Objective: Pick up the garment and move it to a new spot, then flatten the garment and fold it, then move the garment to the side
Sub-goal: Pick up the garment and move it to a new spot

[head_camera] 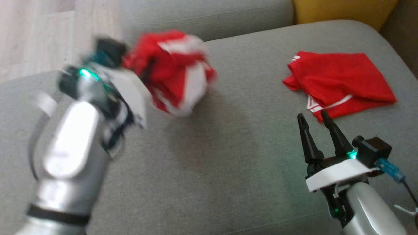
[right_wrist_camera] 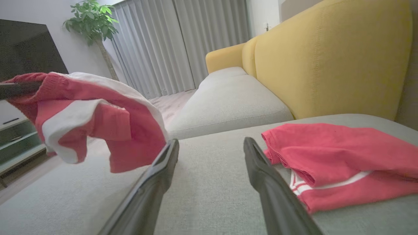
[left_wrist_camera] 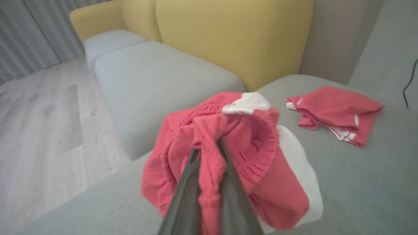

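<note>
A crumpled red and white garment [head_camera: 173, 70] hangs bunched in the air above the grey sofa seat [head_camera: 212, 156], blurred in the head view. My left gripper [left_wrist_camera: 209, 145] is shut on the garment [left_wrist_camera: 228, 156], its fingers pinching the red elastic waistband. The same bundle [right_wrist_camera: 88, 117] hangs at the left of the right wrist view. My right gripper [head_camera: 313, 119] is open with nothing between its fingers, low over the seat at the right. Its tips [right_wrist_camera: 210, 147] point just left of a second red garment [head_camera: 339, 83] lying folded on the seat [right_wrist_camera: 339, 156] [left_wrist_camera: 333, 112].
A yellow sofa back [right_wrist_camera: 326, 62] rises behind the seat, and a pale grey cushion [left_wrist_camera: 156, 81] adjoins it. Wooden floor [left_wrist_camera: 39, 130] lies off the seat's left edge. Grey curtains [right_wrist_camera: 169, 42], a potted plant [right_wrist_camera: 93, 23] and a dark screen [right_wrist_camera: 26, 49] stand beyond.
</note>
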You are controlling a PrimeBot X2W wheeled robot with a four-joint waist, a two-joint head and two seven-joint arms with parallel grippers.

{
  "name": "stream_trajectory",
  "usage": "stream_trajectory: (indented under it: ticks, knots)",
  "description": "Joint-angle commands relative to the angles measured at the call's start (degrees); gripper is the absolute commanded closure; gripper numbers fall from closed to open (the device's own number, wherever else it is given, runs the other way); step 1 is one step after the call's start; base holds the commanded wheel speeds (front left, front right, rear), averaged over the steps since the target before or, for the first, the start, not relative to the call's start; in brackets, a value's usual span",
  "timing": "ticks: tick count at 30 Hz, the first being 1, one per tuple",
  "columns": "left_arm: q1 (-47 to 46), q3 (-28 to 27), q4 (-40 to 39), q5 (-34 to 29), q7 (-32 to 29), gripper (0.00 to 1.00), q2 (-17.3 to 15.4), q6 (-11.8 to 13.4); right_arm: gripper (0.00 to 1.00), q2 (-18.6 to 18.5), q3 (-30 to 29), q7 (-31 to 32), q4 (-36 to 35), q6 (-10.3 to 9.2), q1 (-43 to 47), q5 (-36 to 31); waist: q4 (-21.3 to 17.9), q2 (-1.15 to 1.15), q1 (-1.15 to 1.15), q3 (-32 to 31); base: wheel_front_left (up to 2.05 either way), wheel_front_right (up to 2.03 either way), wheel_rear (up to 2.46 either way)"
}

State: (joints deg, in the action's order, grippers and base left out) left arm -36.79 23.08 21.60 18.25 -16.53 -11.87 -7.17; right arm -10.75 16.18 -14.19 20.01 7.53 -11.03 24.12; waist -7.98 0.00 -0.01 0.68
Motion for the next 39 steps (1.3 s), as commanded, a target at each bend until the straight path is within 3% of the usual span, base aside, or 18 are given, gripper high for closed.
stream_trajectory:
  ticks: [1,5,9,10,11,12,20,28,34,39]
  knots:
    - [-0.4,-1.6,-2.7,-0.1,1.5,1.0,-0.6,0.8,0.0,-0.1,0.8,-0.4,-2.2,-0.04,-1.2,-0.3,-1.1,0.0,0.01,0.7,0.0,0.0,0.0]
    - [6.3,1.7,-0.9,-1.6,6.4,1.0,2.8,2.6,0.0,0.0,1.1,0.0,-2.6,-0.04,-1.2,-0.2,-2.7,0.0,0.01,1.7,0.0,0.0,0.0]
    - [10.1,4.5,5.9,-2.6,11.5,1.0,5.7,3.8,0.0,-0.3,1.3,0.2,-2.9,-0.04,-1.3,0.0,-3.3,0.0,0.01,2.5,0.0,0.0,0.0]
    - [10.5,5.2,7.9,-2.9,12.3,0.9,6.2,4.0,0.0,-0.4,1.3,0.2,-2.9,-0.04,-1.4,0.1,-3.3,0.0,0.01,2.7,0.0,0.0,0.0]
    - [10.8,5.5,9.5,-2.6,13.3,0.51,6.7,4.0,0.0,-0.5,1.3,0.3,-2.9,-0.04,-1.4,0.1,-3.3,0.0,0.01,2.8,0.0,0.0,0.0]
    - [10.7,5.9,10.9,-2.5,14.5,0.0,7.1,4.1,0.0,-0.5,1.4,0.4,-3.0,-0.04,-1.4,0.1,-3.1,0.0,0.01,2.9,0.0,0.0,0.0]
    - [7.6,5.9,14.6,-1.5,21.0,0.0,7.8,4.4,0.0,-1.1,0.8,0.7,-3.2,-0.04,-0.9,-0.2,0.1,0.0,0.01,1.6,0.0,0.0,0.0]
    - [8.8,1.7,6.3,0.5,22.2,0.0,2.9,6.2,0.0,-1.2,-1.0,0.9,-4.0,-0.04,0.5,-0.6,2.9,0.0,0.01,-0.5,0.0,0.0,0.0]
    - [15.7,-3.9,-6.0,2.4,21.8,0.0,-2.1,11.2,0.0,-1.0,-2.7,1.5,-5.4,-0.04,2.3,-1.1,4.8,0.0,0.01,-1.2,0.0,0.0,0.0]
    - [24.5,-7.7,-15.2,3.9,23.8,0.0,-3.4,15.7,0.0,-0.7,-3.8,1.3,-6.6,-0.04,4.5,-1.2,5.7,0.0,0.01,-1.5,0.0,0.0,0.0]
